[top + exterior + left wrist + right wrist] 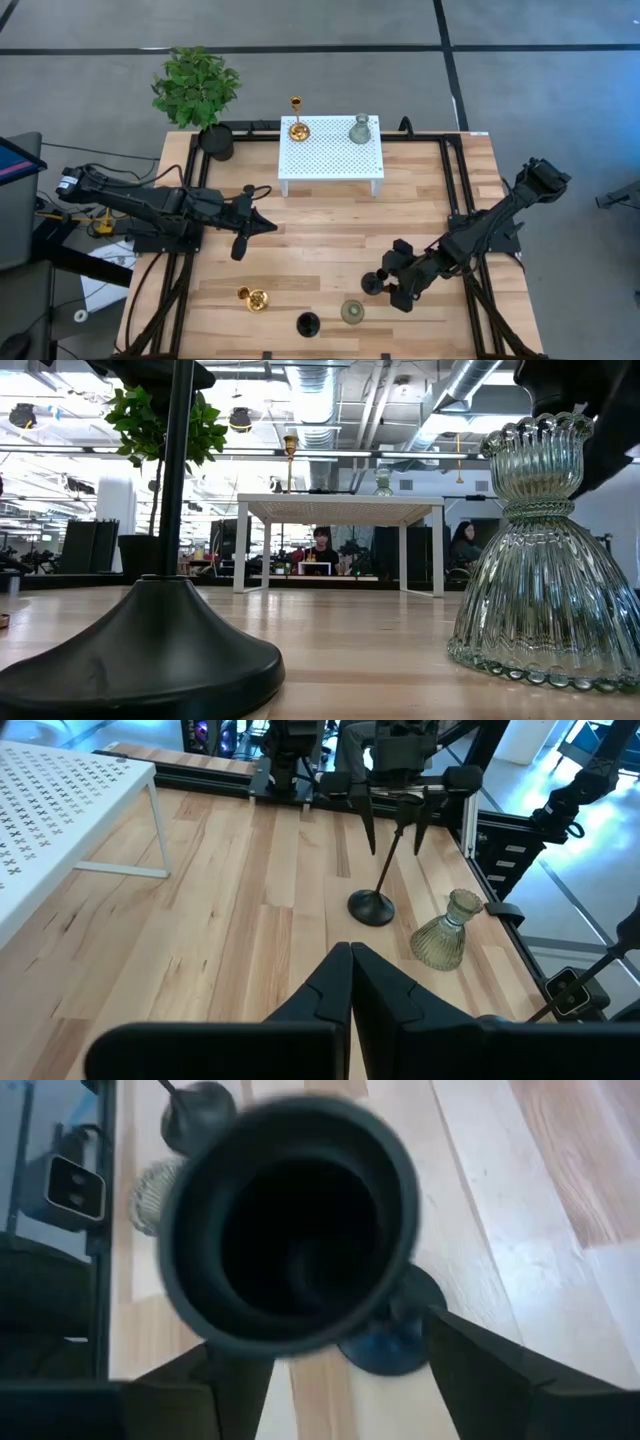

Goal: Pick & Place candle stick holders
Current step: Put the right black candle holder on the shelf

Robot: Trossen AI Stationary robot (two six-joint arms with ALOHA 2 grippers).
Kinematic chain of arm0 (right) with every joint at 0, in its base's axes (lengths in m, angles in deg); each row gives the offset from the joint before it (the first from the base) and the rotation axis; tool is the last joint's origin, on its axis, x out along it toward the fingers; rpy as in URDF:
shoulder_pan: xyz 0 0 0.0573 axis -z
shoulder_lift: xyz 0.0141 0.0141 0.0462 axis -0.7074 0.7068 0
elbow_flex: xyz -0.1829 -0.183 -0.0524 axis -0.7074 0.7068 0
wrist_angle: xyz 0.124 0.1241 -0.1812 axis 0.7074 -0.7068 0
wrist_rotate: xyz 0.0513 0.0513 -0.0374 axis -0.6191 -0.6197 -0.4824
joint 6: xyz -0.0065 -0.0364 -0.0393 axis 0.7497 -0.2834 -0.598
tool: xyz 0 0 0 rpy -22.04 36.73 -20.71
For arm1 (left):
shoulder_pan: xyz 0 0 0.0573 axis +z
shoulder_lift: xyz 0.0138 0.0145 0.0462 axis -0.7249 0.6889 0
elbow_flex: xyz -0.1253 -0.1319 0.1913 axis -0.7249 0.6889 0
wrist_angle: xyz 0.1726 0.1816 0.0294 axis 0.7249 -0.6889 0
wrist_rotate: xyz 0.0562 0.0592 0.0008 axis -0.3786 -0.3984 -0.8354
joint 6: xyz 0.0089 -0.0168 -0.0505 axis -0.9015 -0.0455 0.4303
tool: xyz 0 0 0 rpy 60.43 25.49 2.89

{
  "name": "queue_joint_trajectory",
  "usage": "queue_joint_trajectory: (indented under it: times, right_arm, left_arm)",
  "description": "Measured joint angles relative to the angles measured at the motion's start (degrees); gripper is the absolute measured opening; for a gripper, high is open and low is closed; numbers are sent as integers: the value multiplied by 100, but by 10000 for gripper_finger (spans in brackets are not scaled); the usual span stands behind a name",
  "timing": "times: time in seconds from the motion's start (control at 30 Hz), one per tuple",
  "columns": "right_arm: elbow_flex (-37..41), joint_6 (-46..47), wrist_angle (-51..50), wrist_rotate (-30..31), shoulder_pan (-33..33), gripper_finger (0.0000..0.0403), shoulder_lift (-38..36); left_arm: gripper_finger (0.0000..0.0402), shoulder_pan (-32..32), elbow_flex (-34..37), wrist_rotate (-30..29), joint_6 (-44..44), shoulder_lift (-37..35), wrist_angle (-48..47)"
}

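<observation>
Black candle stick holder (372,284) stands on the table (330,230) near its front right, between the right gripper (391,280)'s spread fingers; close squarely on the stem. Left gripper (240,222) waits left, fingers together.

A shiny gold holder (297,118) and a ribbed grey-green glass holder (360,129) stand on the white perforated stand (330,158). The tabletop (320,240) is pale striped wood.

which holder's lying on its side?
None of them, not even the gold holder near the table's front edge, left of the black one. It is upright, base flat on the wood; the other holders in view stand upright.
</observation>
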Motion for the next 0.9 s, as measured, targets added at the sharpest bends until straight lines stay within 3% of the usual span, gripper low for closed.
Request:
queue_joint_trajectory:
  times: [0.23, 0.8, 0.9]
  right_arm:
    - [-7, -2, 135, 199, 4, 206, 155]
    - [-9, -159, 544, 583, 4, 19, 140]
    - [-9, -218, 534, 589, 19, 14, 129]
  left_arm:
    - [5, 1, 1, -1, 0, 0, 0]
    - [7, -1, 1, -1, 0, 0, 0]
    - [5, 0, 1, -1, 0, 0, 0]
